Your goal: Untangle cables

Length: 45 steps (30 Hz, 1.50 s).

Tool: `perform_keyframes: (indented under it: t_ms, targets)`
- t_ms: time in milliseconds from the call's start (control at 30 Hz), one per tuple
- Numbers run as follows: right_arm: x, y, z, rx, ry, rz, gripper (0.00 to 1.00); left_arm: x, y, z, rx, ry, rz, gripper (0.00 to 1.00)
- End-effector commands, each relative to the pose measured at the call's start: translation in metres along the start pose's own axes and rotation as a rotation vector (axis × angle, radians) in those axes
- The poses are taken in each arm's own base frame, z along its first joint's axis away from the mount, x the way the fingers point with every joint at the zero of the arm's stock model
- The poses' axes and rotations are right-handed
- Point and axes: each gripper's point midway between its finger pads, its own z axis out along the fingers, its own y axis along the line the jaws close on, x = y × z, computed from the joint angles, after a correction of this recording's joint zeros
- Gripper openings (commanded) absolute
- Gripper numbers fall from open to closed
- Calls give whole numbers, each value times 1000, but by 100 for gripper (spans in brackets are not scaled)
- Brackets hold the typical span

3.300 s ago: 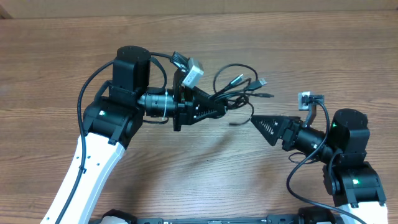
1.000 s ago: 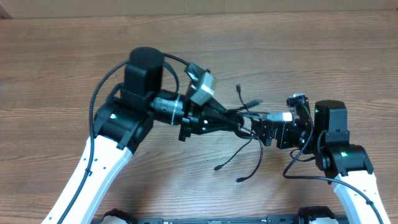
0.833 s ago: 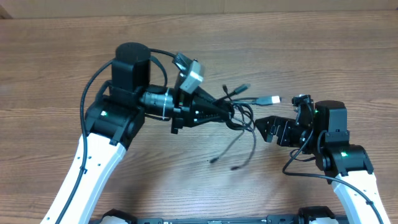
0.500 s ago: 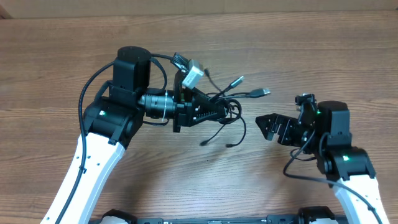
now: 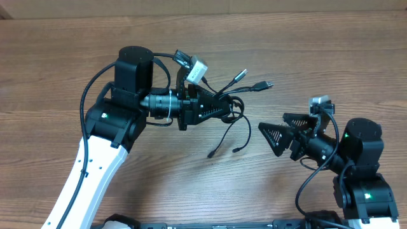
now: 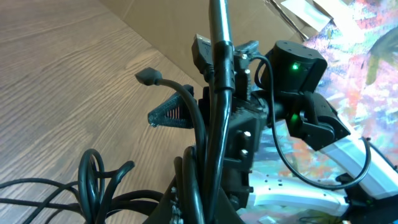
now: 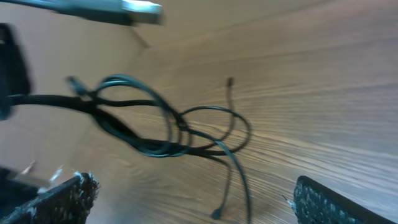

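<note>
Pinching one cable bundle (image 5: 236,103) is the left gripper (image 5: 227,108); right gripper (image 5: 272,121) spread.

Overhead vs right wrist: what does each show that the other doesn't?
Overhead only: much of both arms, the left gripper shut on the tangled black cable bundle, and the right gripper open and apart from it.
Right wrist only: a close look at the bundle's crossed loops, framed by its own textured black fingers.
Both: the bundle, loose cable ends trailing from it, a silver plug sticking out, and the brown wooden table.
</note>
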Motion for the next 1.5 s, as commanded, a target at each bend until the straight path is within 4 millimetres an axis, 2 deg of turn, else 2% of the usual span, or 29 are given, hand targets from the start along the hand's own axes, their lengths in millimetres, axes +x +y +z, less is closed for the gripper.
perform_keyframes:
  t_ms: [0, 100, 200, 333, 433, 633, 733, 800, 833, 867, 1000, 1100, 1300, 1333, 1367, 1467]
  targets:
    - [-8, 24, -5, -106, -12, -123, 100, -4, -25, -1, 88, 7, 38, 4]
    - [-8, 29, -6, -135, -24, -294, 100, 0, -40, -1, 177, 22, 117, 4]
    - [-8, 29, -6, -134, -32, -417, 100, 2, -47, -2, 215, 29, 122, 5]
    - [-9, 30, -6, -136, -39, -473, 100, 4, -56, -5, 274, 34, 153, 4]
    - [-12, 40, -8, -190, -60, -504, 100, 5, -65, -4, 318, 40, 173, 4]
    - [-22, 59, -11, -288, -109, -576, 100, 10, -91, 7, 424, 64, 278, 4]
    - [-24, 61, -11, -300, -115, -586, 98, 11, -99, 11, 451, 68, 317, 4]
    - [-24, 61, -11, -300, -115, -586, 88, 10, -101, 12, 456, 66, 334, 4]
    - [-23, 61, -11, -300, -114, -585, 69, 9, -101, 12, 454, 62, 343, 4]
    - [-23, 61, -11, -304, -113, -584, 58, 9, -100, 12, 447, 59, 344, 4]
    - [-20, 61, -11, -309, -101, -570, 4, 3, -88, 14, 376, 37, 340, 4]
    - [-17, 60, -10, -308, -86, -551, 4, -3, -75, 16, 301, 22, 304, 4]
    - [-10, 57, -9, -308, -19, -272, 4, -20, -21, 20, -12, -45, 85, 6]
    - [-10, 57, -9, -308, -11, -222, 4, -20, -13, 20, -55, -52, 50, 15]
    - [-10, 57, -9, -308, 4, -125, 4, -20, 4, 18, -144, -66, -28, 35]
    - [-10, 57, -9, -306, 29, 41, 4, -17, 23, 14, -245, -83, -130, 74]
